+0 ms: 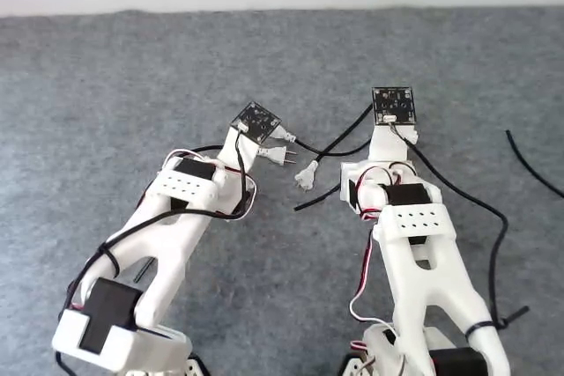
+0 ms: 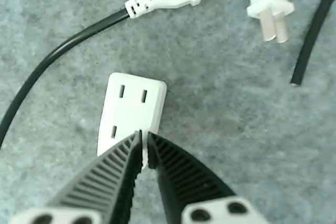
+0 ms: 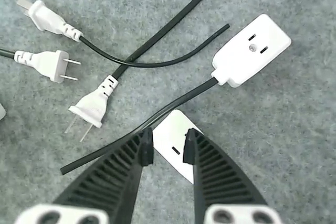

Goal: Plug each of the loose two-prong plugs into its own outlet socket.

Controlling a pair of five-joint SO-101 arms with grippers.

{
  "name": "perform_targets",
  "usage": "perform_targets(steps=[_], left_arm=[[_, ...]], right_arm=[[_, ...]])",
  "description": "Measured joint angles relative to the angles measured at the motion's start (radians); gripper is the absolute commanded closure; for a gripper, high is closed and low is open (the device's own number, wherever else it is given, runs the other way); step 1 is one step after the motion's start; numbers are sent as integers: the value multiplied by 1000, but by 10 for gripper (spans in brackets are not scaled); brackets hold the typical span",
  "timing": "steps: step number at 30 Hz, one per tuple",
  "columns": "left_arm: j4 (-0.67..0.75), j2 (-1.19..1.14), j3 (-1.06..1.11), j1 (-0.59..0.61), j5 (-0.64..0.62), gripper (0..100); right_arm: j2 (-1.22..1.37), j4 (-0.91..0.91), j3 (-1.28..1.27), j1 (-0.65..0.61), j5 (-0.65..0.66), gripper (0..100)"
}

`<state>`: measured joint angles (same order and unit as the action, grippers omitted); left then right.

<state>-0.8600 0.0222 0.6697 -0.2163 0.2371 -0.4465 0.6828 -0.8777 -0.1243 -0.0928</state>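
Three two-prong plugs: white, each on a black cord, loose near the middle of the table [image 1: 106, 85], between the two arms' wrists; none sits in a socket
Far plug [image 3: 47, 17]: closest of the three to the far edge, its cord trailing toward the right edge
Middle plug [image 3: 46, 62]: just beside the far plug, prongs toward the right edge
Near plug [image 3: 93, 107]: a little apart from the other two, tilted, prongs toward the near left corner
Left gripper [image 2: 143, 141]: jaws closed to a thin slit, grasping nothing, tips over one end of the left outlet block [image 2: 134, 103]; contact cannot be told
Left outlet block: white, flat on the table, two pairs of slots facing up, all vacant
Right gripper [image 3: 167, 147]: jaws spread, one beside the right outlet block [image 3: 170, 132], the other over it; whether they touch it cannot be told
Right outlet block: white, flat, partly hidden by the fingers
Corded socket [image 3: 251, 50]: white, on a black cord, near the right outlet block but not touching it, slots up and vacant
Black cords [image 3: 173, 22]: cross one another between the plugs and the corded socket
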Motion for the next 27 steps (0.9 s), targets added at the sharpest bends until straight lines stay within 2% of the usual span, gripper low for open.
perform_targets(steps=[5,13,19,27], left_arm=[[31,-25,-8,2,0,985],[48,-52,-21,2,0,985],[51,-54,-21,2,0,985],[51,-54,-21,2,0,985]], right_arm=[[2,-34,0,-12,-2,887],[140,-137,6,-149,-176,887],[273,-137,132,-167,-282,885],[394,-137,226,-167,-304,884]])
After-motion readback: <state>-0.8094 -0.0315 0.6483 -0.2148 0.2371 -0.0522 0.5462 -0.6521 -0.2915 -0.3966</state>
